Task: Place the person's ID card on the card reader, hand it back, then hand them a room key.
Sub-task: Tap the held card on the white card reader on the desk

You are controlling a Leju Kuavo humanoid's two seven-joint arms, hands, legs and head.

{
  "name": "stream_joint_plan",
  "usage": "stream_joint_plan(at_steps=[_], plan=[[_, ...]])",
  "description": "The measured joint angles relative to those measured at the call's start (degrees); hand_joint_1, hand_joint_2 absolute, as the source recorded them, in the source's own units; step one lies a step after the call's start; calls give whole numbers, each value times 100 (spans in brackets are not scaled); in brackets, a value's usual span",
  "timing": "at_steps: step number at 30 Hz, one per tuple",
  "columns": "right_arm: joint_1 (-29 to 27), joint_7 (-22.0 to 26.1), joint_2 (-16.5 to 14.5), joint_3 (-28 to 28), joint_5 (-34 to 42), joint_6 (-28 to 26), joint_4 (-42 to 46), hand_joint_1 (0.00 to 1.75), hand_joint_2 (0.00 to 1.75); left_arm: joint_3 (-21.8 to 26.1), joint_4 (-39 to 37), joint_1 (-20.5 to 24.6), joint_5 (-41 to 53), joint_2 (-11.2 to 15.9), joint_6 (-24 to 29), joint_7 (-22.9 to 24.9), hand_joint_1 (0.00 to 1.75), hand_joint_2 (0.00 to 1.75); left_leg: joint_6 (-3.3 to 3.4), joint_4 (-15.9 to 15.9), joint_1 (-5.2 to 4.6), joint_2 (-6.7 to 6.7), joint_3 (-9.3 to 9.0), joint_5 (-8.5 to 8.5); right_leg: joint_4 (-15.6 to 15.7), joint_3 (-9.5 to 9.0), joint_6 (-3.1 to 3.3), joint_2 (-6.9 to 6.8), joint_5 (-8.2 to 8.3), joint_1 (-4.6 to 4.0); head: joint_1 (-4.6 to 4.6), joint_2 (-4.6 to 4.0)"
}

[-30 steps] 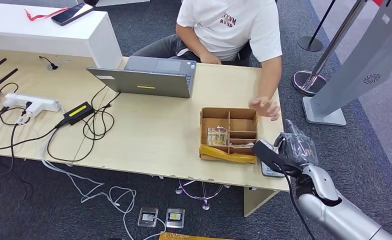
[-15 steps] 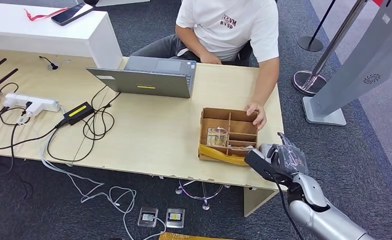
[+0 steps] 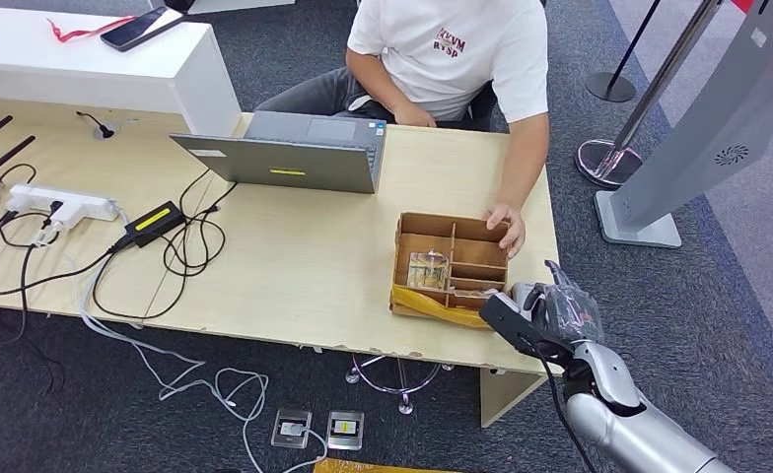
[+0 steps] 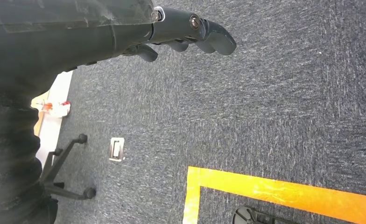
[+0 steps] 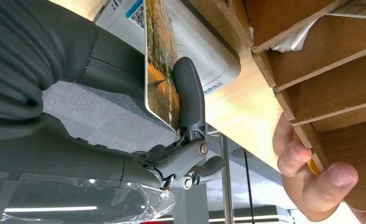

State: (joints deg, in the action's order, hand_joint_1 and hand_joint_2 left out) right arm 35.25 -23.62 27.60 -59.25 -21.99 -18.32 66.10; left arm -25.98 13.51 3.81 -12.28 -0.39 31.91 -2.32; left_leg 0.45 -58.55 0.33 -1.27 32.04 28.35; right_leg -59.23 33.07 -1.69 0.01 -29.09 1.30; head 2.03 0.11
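An office reception: desk, laptop, grey carpet, stanchion.

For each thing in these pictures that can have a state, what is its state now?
right hand: pinches the card, over the table's corner
card: held on edge, just above the card reader
card reader: flat on the table, nothing on it
left hand: hangs over the carpet, holds nothing
laptop: open
cardboard organizer: upright; person's hand rests on its corner

Box right of laptop

Wooden desk on grey carpet
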Motion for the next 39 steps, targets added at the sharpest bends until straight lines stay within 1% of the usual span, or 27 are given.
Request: stream_joint_plan(at_steps=[3,8,15,19,29,36,39], plan=[[0,8,-10,-1,1,2,-13,175,175,-7,0,0,-7,0,0,0,0,175,0,0,0,0,0,0,0,0,0,0,0,0,-1,0],[3,141,-142,-1,42,15,-254,175,175,-67,0,0,-93,0,8,2,0,175,0,0,0,2,-2,0,0,-2,1,1,1,0,-1,0],[0,222,-238,-2,92,3,-481,175,175,-100,4,0,-172,0,10,2,0,175,0,0,0,5,-1,0,0,0,1,4,1,0,-1,0],[4,213,-261,2,48,-60,-522,175,175,-154,4,0,-241,1,24,-1,0,175,0,0,0,6,0,0,0,1,1,4,1,0,-2,0],[250,12,-222,159,-196,-166,-393,175,175,-357,4,0,-397,9,51,-27,0,175,0,0,0,7,-1,0,0,1,1,6,2,0,-1,0],[617,-95,-55,374,-315,-200,-125,175,175,-505,7,0,-452,9,57,-59,0,175,0,-1,-1,8,-1,0,0,3,0,7,2,0,-1,0],[679,-98,-8,441,-319,-201,-40,175,175,-529,9,0,-456,9,58,-59,0,175,0,-1,0,8,-1,0,0,3,0,7,2,0,-1,0]])
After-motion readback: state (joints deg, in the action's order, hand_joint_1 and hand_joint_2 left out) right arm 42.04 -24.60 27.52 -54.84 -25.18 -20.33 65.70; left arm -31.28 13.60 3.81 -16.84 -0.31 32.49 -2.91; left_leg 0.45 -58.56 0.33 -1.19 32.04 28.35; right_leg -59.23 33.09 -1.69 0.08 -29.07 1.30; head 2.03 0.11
